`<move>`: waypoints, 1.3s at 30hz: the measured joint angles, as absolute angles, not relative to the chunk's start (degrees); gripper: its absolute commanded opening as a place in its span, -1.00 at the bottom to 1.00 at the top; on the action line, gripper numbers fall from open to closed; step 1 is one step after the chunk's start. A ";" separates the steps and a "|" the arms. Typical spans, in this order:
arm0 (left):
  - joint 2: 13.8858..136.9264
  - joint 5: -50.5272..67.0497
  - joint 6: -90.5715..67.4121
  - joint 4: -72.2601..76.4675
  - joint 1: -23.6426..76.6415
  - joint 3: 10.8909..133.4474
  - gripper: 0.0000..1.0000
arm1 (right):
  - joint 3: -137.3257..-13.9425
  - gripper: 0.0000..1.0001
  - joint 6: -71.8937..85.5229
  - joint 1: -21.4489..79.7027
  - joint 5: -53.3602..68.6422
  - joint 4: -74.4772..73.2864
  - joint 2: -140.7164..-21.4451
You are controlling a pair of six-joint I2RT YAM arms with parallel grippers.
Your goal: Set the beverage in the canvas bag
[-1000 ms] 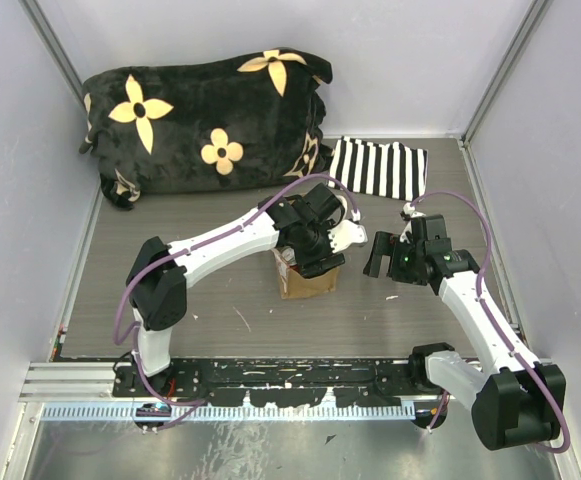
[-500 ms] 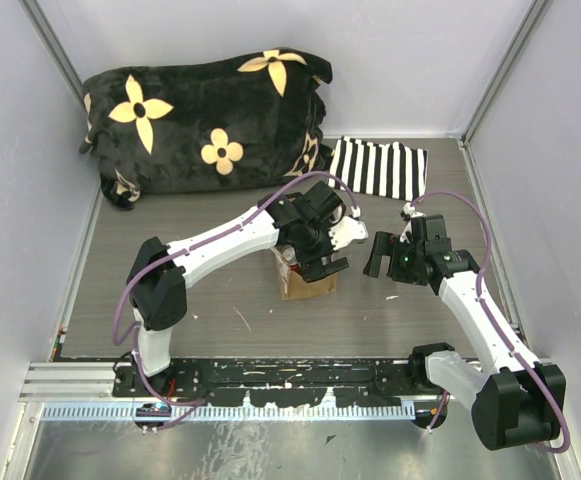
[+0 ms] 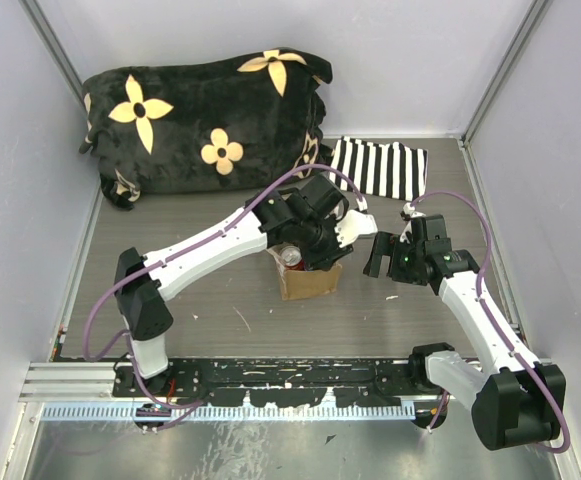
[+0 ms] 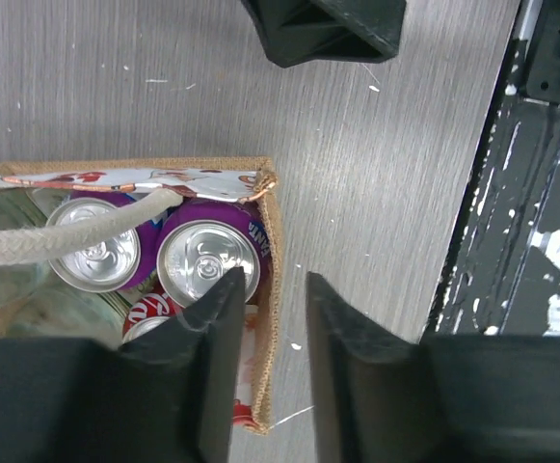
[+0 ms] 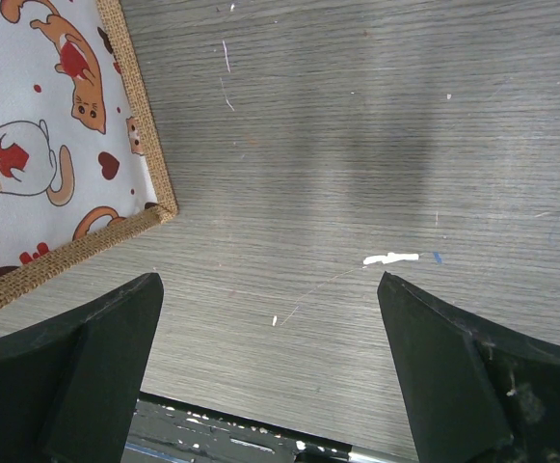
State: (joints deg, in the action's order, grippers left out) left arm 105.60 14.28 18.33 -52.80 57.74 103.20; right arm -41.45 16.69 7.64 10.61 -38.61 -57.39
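The tan canvas bag (image 3: 310, 282) stands mid-table, its cat-printed front also in the right wrist view (image 5: 39, 145). In the left wrist view it holds several cans: a purple Fanta can (image 4: 207, 265), a second silver-topped can (image 4: 94, 256) under the cream rope handle (image 4: 67, 236), and a red cola can (image 4: 149, 313). My left gripper (image 4: 265, 289) hovers over the bag's front wall. Its jaws are narrowly apart astride that wall and hold nothing. My right gripper (image 5: 270, 318) is wide open and empty over bare table right of the bag (image 3: 390, 262).
A black plush blanket with yellow flowers (image 3: 205, 115) lies at the back left. A black-and-white striped cloth (image 3: 378, 168) lies at the back right. White walls enclose the table; a black rail (image 3: 270, 378) runs along the near edge.
My left arm has swung, its elbow moving left, and the gripper has lifted slightly off the bag's top. A can top now shows in the bag. The right arm has not moved.
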 measured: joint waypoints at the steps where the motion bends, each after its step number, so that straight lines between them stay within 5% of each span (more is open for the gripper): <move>1: 105.38 14.55 18.41 -52.75 57.84 103.11 -0.62 | -41.45 1.00 16.69 7.64 10.61 -38.61 -57.39; 8: 105.10 15.16 17.76 -52.42 57.87 100.01 -0.88 | -41.45 1.00 16.69 7.64 10.61 -38.63 -57.39; 39: 108.38 13.13 16.16 -40.60 54.89 93.65 -1.00 | -41.21 1.00 16.69 7.64 10.61 -38.02 -58.54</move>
State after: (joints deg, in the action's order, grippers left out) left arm 108.38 13.13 16.16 -40.60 54.89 93.65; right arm -41.21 16.69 7.64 10.61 -38.02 -58.54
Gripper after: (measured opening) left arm 0.009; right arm 0.999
